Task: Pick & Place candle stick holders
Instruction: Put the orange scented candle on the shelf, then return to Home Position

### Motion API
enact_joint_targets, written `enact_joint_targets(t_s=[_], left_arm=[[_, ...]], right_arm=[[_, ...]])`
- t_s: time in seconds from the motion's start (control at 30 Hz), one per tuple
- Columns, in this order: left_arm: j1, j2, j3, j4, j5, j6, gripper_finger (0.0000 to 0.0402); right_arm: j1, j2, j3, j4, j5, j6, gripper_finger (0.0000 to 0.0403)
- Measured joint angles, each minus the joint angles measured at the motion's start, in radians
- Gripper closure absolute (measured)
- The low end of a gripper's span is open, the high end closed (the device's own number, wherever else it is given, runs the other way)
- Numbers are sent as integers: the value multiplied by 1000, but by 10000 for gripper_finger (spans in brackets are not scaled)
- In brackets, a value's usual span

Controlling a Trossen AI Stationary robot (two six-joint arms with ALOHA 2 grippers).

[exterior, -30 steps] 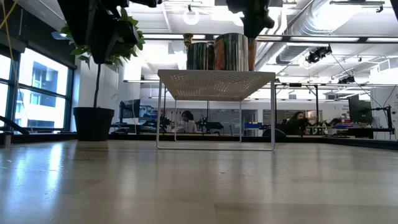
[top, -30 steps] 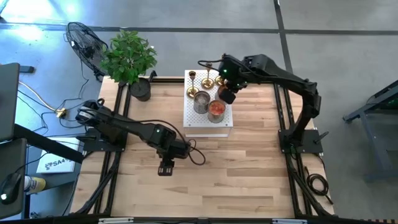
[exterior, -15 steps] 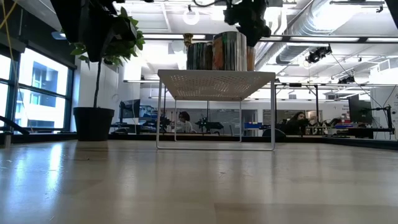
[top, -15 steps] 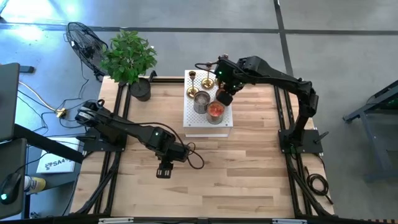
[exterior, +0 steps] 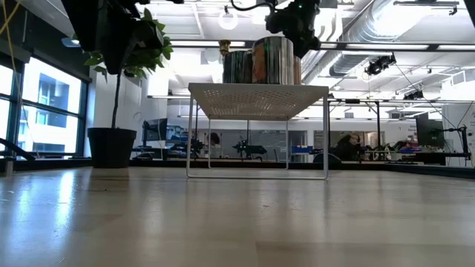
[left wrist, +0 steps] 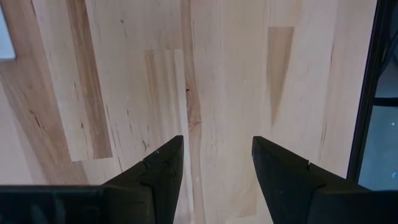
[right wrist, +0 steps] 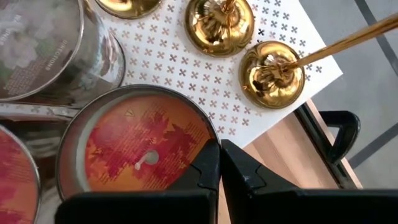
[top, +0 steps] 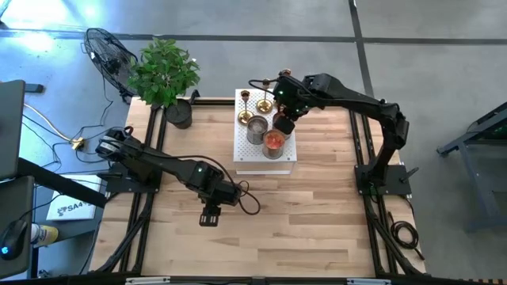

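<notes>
Gold-brass candle stick holders stand upright on the white perforated stand, just beyond the right gripper, fingers pressed together

Small white perforated metal stand sat at table's back middle; three gold-brass candle stick holders along its rear edge, three round metal-walled jar candles in front.
</notes>
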Motion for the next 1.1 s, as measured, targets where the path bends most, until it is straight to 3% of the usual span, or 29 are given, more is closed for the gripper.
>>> enact_joint_targets(t_s=[0.27,0.57,0.73,0.87,1.1], left_arm=[[0,0,0,1,0,3,215],[0,0,0,4,-16,3,215],[0,0,0,4,-16,3,215],[0,0,0,3,-16,3,215],[1,0,0,2,-17,3,215]], right_arm=[[1,-26,-4,16,-4,9,388],[2,-28,-2,26,4,10,272],[10,-30,-2,26,86,-47,223],[34,-51,-2,20,182,-67,214],[74,-171,-2,3,190,-65,216]])
